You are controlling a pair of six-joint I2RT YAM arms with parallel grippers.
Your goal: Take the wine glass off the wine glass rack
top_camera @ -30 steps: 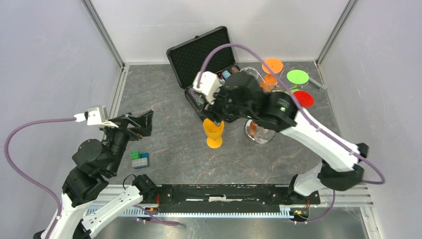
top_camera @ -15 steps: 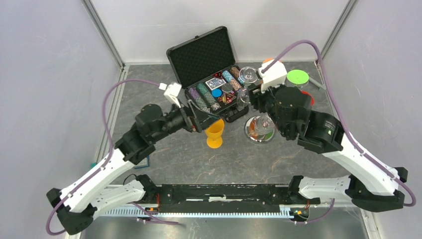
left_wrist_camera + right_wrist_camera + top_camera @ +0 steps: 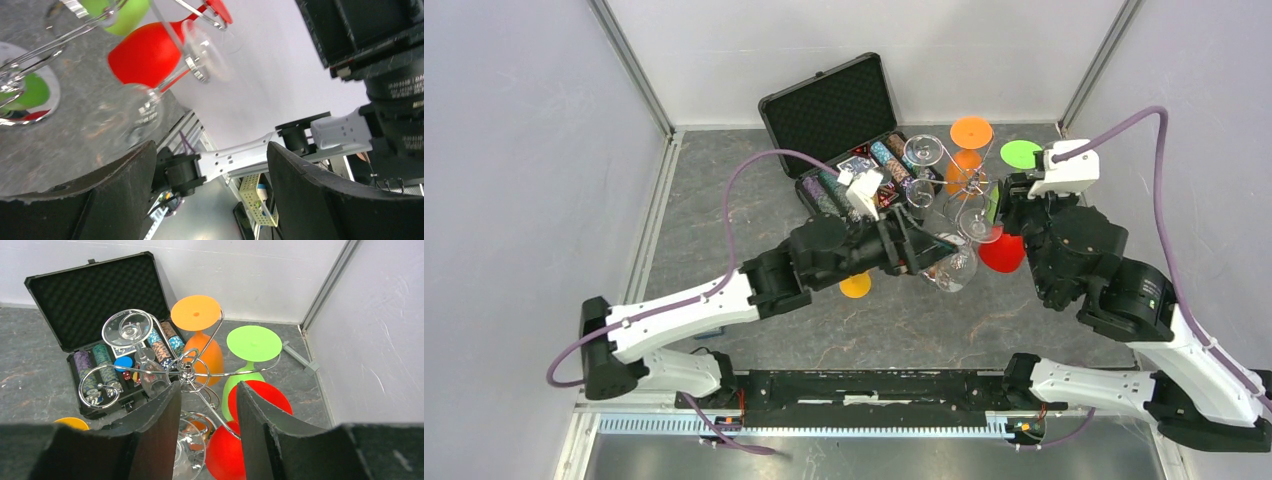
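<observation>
The wine glass rack (image 3: 964, 185) is a chrome wire stand with curled arms; its post (image 3: 187, 371) shows in the right wrist view. Clear, orange (image 3: 196, 312), green (image 3: 252, 342) and red (image 3: 260, 400) wine glasses hang on it upside down. My left gripper (image 3: 929, 255) is high up beside the rack's hanging glasses, open with nothing between its fingers. A clear wine glass (image 3: 125, 115) hangs just past its left finger. My right gripper (image 3: 207, 387) hovers over the rack's right side, open. One wire arm, a clear glass (image 3: 192, 455) and a red bowl show below its gap.
An open black chip case (image 3: 844, 130) sits behind and left of the rack. A yellow glass (image 3: 855, 285) stands on the table, half hidden under my left arm. The enclosure's back and side walls are close to the rack.
My left arm has swung right from the yellow glass to the rack's hanging glasses. My right arm has pulled round to the rack's right side, and its jaws have narrowed.
</observation>
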